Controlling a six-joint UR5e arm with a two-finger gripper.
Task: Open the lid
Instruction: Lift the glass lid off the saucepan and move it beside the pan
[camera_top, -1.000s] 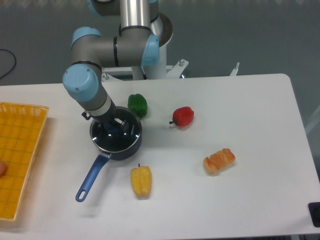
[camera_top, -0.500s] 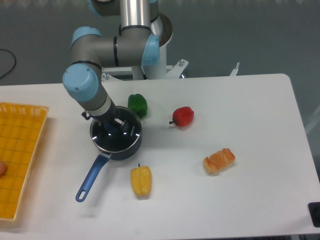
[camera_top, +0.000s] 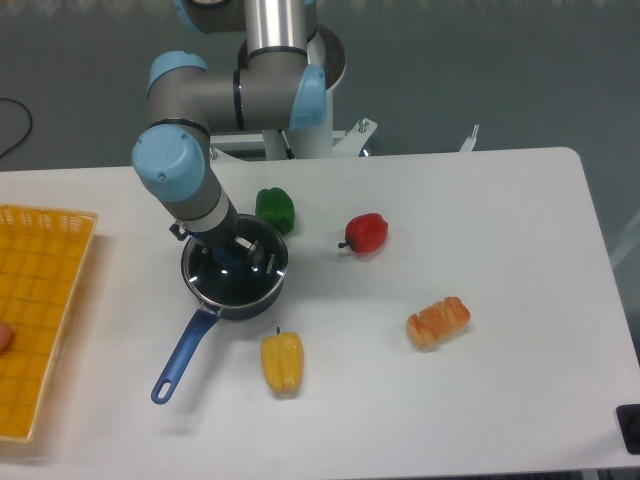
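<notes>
gripper (camera_top: 237, 252) low over the lid (camera_top: 236, 268), knob and finger grip hidden, state unclear

The round clear glass lid (camera_top: 238, 268), metal-rimmed, lies on the dark blue saucepan (camera_top: 232, 290).

three peppers (camera_top: 282, 361); bread (camera_top: 438, 320); basket (camera_top: 40, 300)

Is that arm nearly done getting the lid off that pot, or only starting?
Done: the pincer has reached the middle of the lid, where the knob is. In hand: it seems to be gripping there, though the arm hides the fingers, so I cannot confirm it. Left: the lid looks barely raised, if at all, over the saucepan; it must be lifted clear.
</notes>
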